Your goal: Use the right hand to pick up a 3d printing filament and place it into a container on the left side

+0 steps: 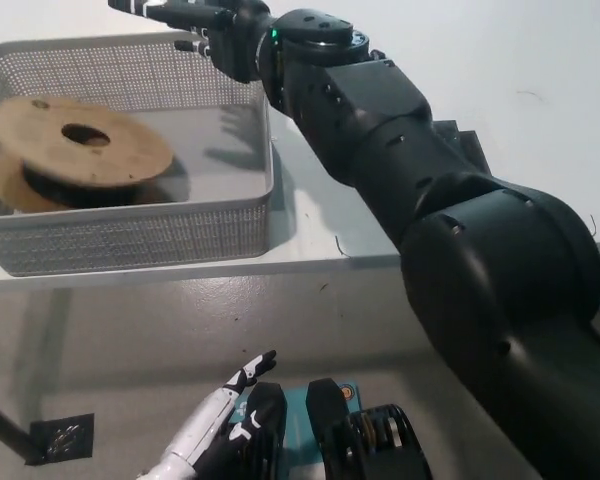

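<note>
Surface: white tabletop [480,80] fills the upper part of the view, with grey floor [130,340] below its front edge.
Floor mark: a black tape patch [60,437] lies on the floor at the lower left.
Container: grey mesh basket [130,235] stands on the left of the tabletop, its front wall near the table edge.
Filament spool: the 3d printing filament [75,150] lies inside the basket, in its left half, tilted slightly, brown cardboard flange facing up with a round centre hole; dark filament shows between the flanges.
Spool contact: it rests on the basket floor, close to the left wall, well apart from the right wall.
Left robot hand: the white left robot hand [215,415] rests low at the bottom left, over the floor, fingers spread and straight, holding nothing.
Right robot hand: the black right robot hand [195,25] hangs above the basket's far right corner, fingers stretched out toward the left and apart, nothing in its grasp.
Right arm: the black arm [400,170] runs from the lower right across the tabletop up to that hand.
Shadow: the hand's shadow falls on the basket floor right of the spool.
Tape on tabletop: a dark patch [468,137] shows just right of the arm, mostly hidden.
</note>
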